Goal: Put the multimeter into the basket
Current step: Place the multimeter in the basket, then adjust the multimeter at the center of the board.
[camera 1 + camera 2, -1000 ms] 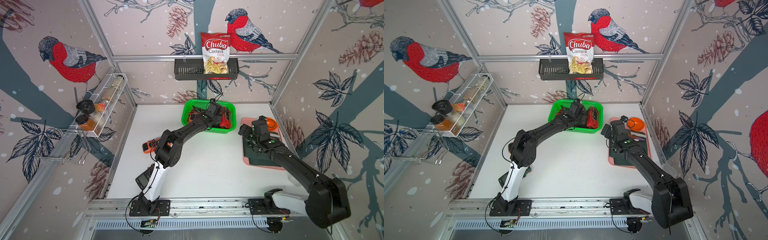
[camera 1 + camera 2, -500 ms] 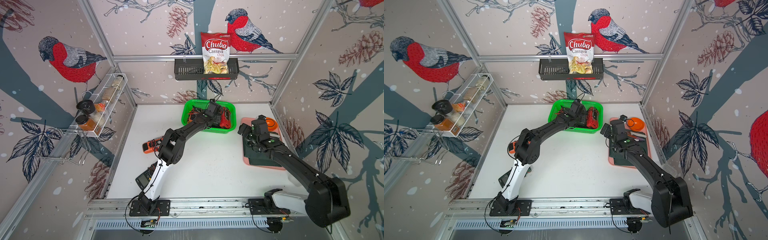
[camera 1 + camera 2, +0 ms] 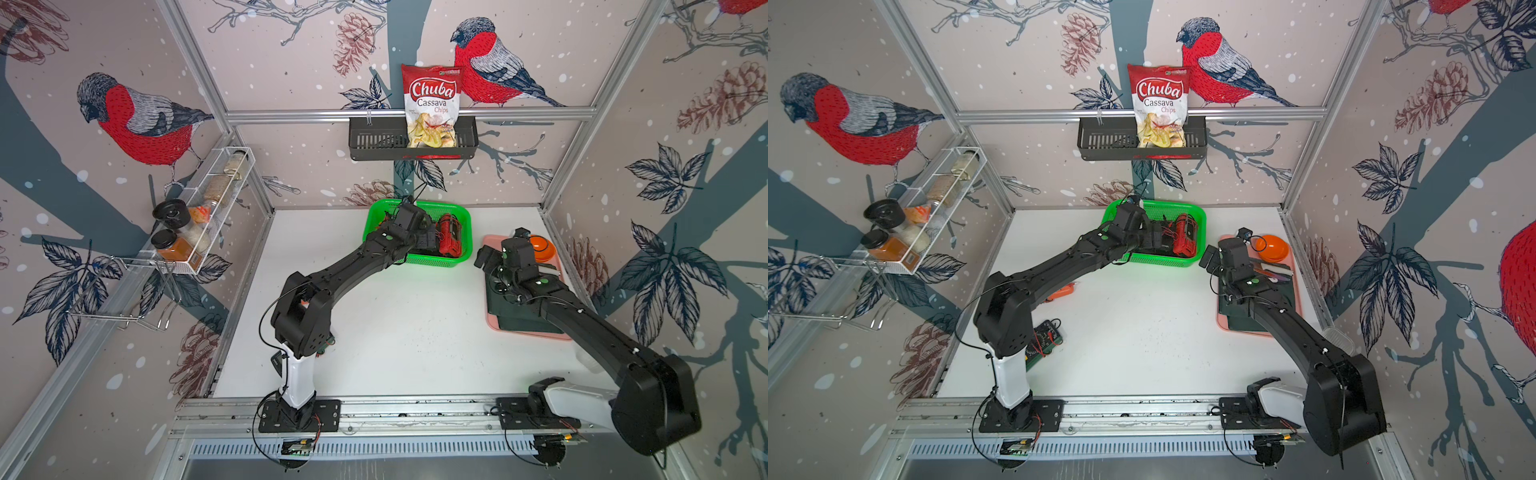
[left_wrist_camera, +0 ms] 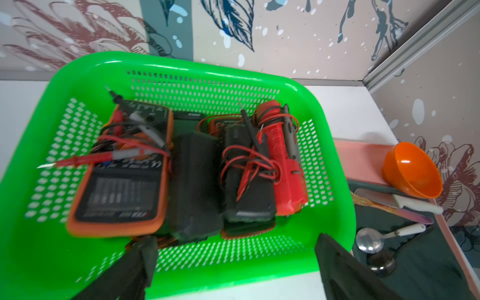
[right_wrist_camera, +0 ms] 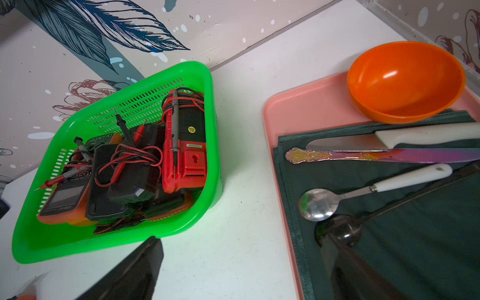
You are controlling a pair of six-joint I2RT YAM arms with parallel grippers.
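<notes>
Bird-and-pinecone wallpaper covers the walls inside an aluminium frame. On the left wall hangs a wire rack (image 3: 195, 259) with jars (image 3: 172, 245). The white surface (image 3: 415, 332) fills the floor of the cell. On its left part, close to the left arm, lie an orange meter (image 3: 1061, 290) and a green-faced meter (image 3: 1044, 340), both partly hidden by the arm.

The left arm reaches to the back centre, where the basket (image 4: 181, 65) stands against the wall. The left claw (image 4: 235, 249) hangs over the basket's near rim, spread wide and holding nothing. Beneath it a black multimeter (image 4: 194, 187) lies in the basket, plain side up, between an orange-edged meter (image 4: 119, 187) and another black one wound in leads; a red meter (image 4: 285, 168) lies by the far side wall.

Above, on the back wall, a black rack (image 3: 374, 141) holds a chips bag (image 3: 432, 104).

The right claw (image 5: 245, 240) is wide and empty, between basket and tray (image 5: 298, 114). The pink tray lies along the right wall with a dark cloth (image 5: 415, 233), an orange bowl (image 5: 405, 80), two knives (image 5: 350, 142) and two spoons (image 5: 317, 204).
</notes>
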